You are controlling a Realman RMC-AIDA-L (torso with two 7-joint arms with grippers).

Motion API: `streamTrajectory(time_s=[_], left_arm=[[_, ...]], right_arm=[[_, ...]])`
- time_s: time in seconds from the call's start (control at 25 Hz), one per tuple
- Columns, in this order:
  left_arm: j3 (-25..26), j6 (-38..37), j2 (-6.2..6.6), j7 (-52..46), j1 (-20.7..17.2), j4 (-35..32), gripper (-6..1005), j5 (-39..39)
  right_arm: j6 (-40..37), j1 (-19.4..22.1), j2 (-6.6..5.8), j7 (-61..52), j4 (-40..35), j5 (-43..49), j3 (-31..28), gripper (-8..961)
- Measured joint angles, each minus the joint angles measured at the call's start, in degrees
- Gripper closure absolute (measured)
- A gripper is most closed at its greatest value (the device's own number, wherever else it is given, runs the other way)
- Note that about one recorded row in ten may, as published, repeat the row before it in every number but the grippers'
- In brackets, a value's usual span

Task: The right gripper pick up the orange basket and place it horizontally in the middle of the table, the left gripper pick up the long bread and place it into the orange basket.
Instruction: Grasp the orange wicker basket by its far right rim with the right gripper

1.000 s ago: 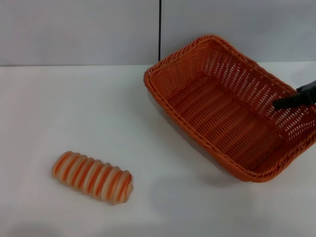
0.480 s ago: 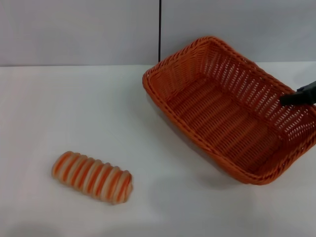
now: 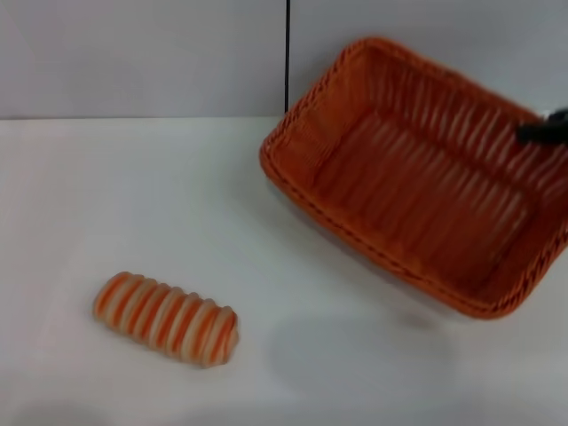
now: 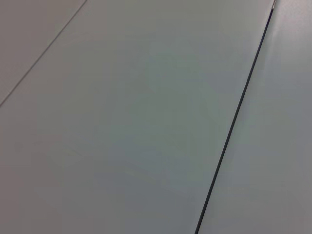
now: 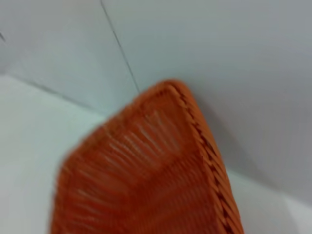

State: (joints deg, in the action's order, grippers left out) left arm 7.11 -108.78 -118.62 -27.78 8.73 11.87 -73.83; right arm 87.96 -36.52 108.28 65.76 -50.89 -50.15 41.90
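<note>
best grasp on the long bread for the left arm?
Take the long bread from above, fingers across its narrow middle. It lies flat on the table, angled, with open space around it, so turn the wrist to match.

A pale grey wall (image 3: pixel 133 53) rises behind the white surface. A thin dark vertical seam (image 3: pixel 287 49) splits it into panels; the left wrist view shows the same seam.

Place: a plain lab or test bench
Surface (image 3: pixel 106 195): bare white
Backdrop: grey wall panels (image 3: pixel 133 53) split by a dark seam (image 3: pixel 287 53)
</note>
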Motion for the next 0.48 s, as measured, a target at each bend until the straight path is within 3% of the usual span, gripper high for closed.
streamTrajectory(time_s=[0.2, 0.44, 0.48], left_arm=[[0.0, 0.0, 0.05, 0.0, 0.3, 0.0, 164, 0.0], [0.0, 0.1, 0.05, -0.1, 0.5, 0.0, 164, 0.0], [0.0, 0.2, 0.06, -0.1, 0.5, 0.0, 164, 0.0]], right_arm=[[5.3, 2.4, -0.47, 2.5, -6.0, -8.8, -2.6, 789], [9.0, 2.4, -1.23, 3.5, -8.4, -9.9, -4.7, 789], [11.0, 2.1, -1.79, 4.6, -9.3, -9.9, -4.7, 789]])
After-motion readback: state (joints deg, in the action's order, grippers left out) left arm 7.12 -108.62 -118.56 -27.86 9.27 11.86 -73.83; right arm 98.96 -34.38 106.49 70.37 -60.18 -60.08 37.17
